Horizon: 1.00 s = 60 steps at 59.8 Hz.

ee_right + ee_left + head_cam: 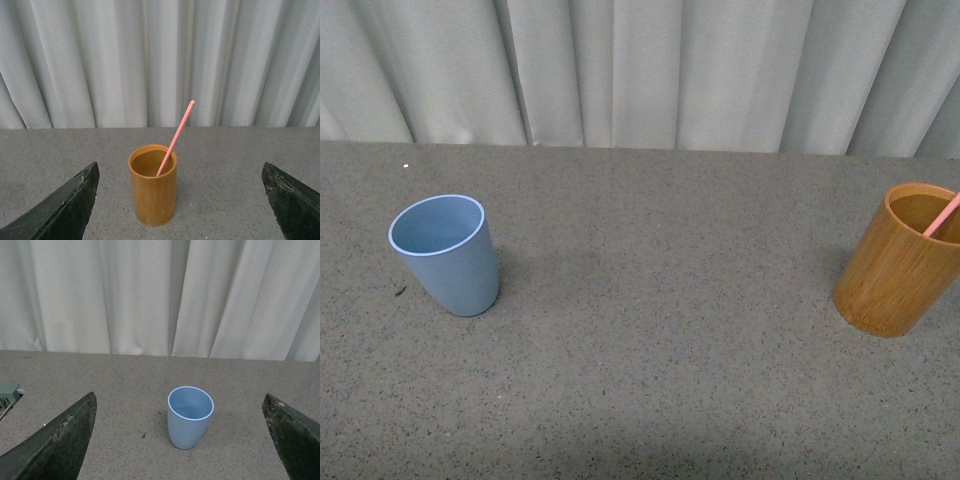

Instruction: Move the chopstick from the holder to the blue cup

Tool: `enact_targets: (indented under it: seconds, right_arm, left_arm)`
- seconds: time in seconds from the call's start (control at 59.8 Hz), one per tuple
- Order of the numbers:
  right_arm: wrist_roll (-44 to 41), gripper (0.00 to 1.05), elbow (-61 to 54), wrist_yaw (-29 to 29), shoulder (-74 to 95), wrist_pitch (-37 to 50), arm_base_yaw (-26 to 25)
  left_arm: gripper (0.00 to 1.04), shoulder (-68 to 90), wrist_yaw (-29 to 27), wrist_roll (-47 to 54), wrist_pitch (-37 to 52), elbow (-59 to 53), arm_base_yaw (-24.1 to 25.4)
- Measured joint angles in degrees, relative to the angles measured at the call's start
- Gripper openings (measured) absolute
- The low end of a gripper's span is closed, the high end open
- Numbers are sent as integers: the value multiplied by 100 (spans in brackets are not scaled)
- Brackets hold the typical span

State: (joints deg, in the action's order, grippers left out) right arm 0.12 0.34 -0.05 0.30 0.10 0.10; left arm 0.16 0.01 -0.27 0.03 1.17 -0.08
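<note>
The light blue cup (445, 254) stands upright and empty at the table's left; the left wrist view shows the same blue cup (189, 416). At the far right stands the orange-brown holder (899, 259) with a pink-red chopstick (942, 215) leaning out of it. In the right wrist view the holder (152, 185) holds the chopstick (175, 138), which leans against the rim. My left gripper (180, 440) is open, some way back from the cup. My right gripper (180, 200) is open too, set back from the holder. Neither arm shows in the front view.
A pale pleated curtain (640, 70) hangs behind the grey speckled table (660, 350). A greenish object (7, 395) sits at the table's edge in the left wrist view.
</note>
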Motion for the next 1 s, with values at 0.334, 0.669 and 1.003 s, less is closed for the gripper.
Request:
enact_targets:
  seconds: [0.334,0.669,1.003]
  right_arm:
    - [0,95,0,0,0,0,0]
    - [0,95,0,0,0,0,0]
    - [0,95,0,-4,-4,0,-2]
  left_arm:
    - [98,0,-2,0,0,0,0]
    - [98,85,221,-136,-151,42,90]
    - [98,3825,693,-2479,1019,960,-308]
